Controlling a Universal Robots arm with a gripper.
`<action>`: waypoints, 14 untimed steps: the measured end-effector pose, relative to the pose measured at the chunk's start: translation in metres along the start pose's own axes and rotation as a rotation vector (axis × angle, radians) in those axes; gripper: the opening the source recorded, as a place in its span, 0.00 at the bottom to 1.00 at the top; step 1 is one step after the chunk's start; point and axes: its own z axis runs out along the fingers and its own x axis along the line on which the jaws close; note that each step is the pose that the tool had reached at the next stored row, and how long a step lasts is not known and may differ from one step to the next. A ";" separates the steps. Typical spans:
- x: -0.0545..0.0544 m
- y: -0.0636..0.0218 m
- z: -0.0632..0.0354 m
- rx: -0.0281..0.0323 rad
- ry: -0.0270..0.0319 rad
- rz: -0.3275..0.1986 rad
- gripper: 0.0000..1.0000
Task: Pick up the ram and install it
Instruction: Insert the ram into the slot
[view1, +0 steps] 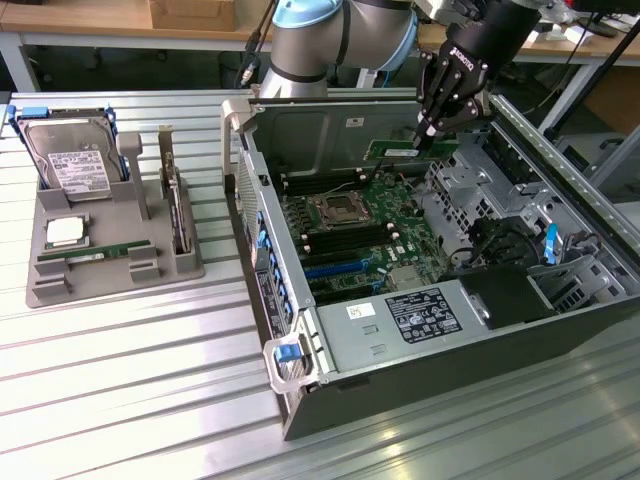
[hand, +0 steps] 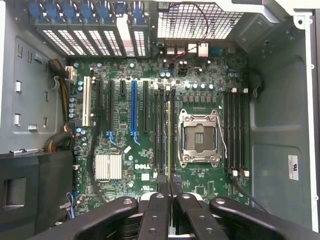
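Slatted metal table with the open PC case on it. My gripper is clamped on the ram, hovering above the memory slots beside the CPU socket, so pickup's done, seating isn't, I'd say

A ribbed metal tabletop lies before what seem wooden benches.

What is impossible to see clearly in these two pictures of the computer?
1. Whether the ram stick touches a slot: in the exterior view the end effector holding it covers part of it; the wrist view shows it edge-on.
2. Print on its label: too small in the exterior view.
3. The arm's upper part: cut off by the exterior view's top edge.
4. The card in the grey tray: edge-on in the exterior view.
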 end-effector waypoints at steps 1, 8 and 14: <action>0.000 -0.0001 0.0011 0.0000 0.0000 0.000 0.12; 0.000 -0.0007 0.0054 0.0000 0.0001 0.000 0.12; 0.000 -0.0015 0.0110 0.0000 0.0000 0.000 0.12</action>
